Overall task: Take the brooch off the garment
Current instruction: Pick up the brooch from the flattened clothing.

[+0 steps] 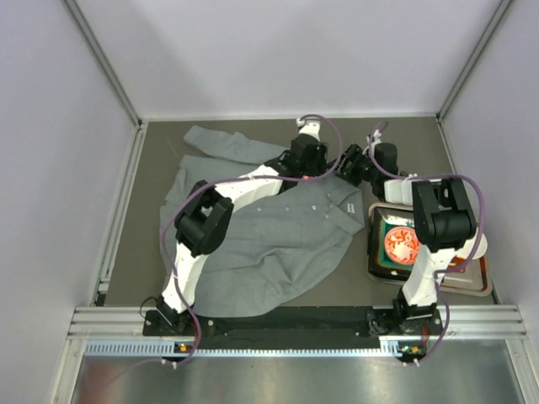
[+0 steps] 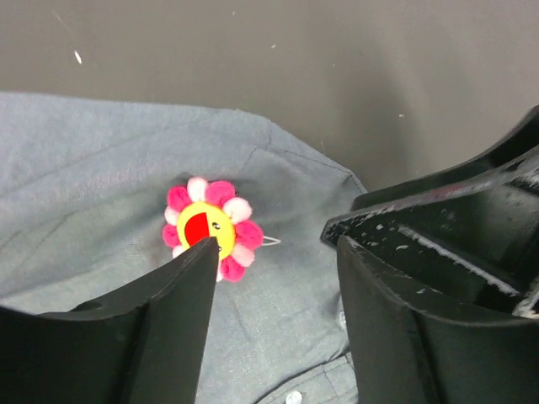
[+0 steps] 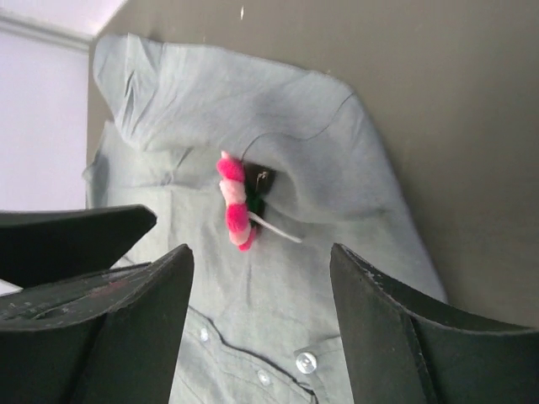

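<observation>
Both left gripper [image 2: 274,244] and right gripper [image 3: 259,252] spread wide, empty. Pink flower brooch with yellow middle [image 2: 210,229] pinned on rumpled grey shirt [image 2: 101,168], near far edge of table [image 2: 337,84]. Hold cloth down, pinch flower, pull gently.

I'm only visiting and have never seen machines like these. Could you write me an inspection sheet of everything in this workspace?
Surface: dark matte table.
Job's things: grey shirt lies rumpled on the table; pink flower brooch with a yellow centre sits on its fabric and looks not yet removed.
Clutter: tray at the right, holding a dark square with an orange-red disc.
Pincers: left pincer is open, and one finger overlaps the brooch's edge in its own camera view. Right pincer is open, with the brooch ahead of it. Neither holds anything.
Cables: purple cables loop along both arms.
Surroundings: white walls, metal frame rails.
</observation>
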Controlling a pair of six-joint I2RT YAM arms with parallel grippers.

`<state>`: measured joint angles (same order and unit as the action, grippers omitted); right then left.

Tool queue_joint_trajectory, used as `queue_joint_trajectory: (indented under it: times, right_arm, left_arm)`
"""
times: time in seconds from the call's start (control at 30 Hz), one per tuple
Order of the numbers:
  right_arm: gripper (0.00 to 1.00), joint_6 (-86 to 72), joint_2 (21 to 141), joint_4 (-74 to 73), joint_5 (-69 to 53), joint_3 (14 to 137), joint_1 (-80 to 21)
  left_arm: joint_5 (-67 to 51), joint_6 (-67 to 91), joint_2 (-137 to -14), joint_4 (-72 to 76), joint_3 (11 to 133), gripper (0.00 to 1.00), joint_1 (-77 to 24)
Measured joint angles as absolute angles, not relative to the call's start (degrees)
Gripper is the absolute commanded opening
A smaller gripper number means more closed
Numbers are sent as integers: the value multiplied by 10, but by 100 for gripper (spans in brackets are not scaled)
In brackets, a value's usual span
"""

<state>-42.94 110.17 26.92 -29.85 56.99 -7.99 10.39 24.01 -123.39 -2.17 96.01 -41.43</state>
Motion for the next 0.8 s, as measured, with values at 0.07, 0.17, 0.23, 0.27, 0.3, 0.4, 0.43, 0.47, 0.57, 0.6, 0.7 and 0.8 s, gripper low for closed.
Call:
queue_joint_trajectory:
  times: [0.07,0.17,0.23,0.27,0.3,0.4,0.43,0.47,0.57,0.6,0.7,0.8]
  right_arm:
    - [66,-425,1081,262,-288,559,-68]
    - [66,-422,1053,267,-283,552,-57]
    - [66,-422,1041,277,-282,548,-54]
    - [66,-422,1037,279,-283,547,-54]
    - [66,-422,1035,282,-284,546,-53]
    - [66,-423,1035,289,-284,538,-52]
    - [66,-424,1035,291,-285,536,-51]
    - [66,-426,1035,294,-286,533,-50]
    - [66,-427,1035,295,-286,532,-48]
    - [66,-429,1035,298,-287,532,-48]
    - [65,-432,1036,308,-289,532,-47]
    - [65,-437,1037,314,-292,532,-47]
  left_arm:
    - [137,221,-1244,-36,984,54,-432]
    - [185,187,-1267,-58,1022,52,-456]
    - [204,173,-1286,-73,1043,48,-466]
    - [211,167,-1296,-84,1054,47,-469]
    - [216,164,-1306,-92,1062,46,-470]
    - [230,159,-1334,-118,1081,46,-469]
    - [233,159,-1337,-121,1082,46,-468]
    - [235,159,-1344,-128,1086,46,-468]
    - [241,160,-1357,-139,1094,47,-465]
    - [242,160,-1359,-140,1094,46,-464]
    - [251,160,-1360,-142,1094,47,-464]
    - [261,159,-1360,-140,1094,47,-464]
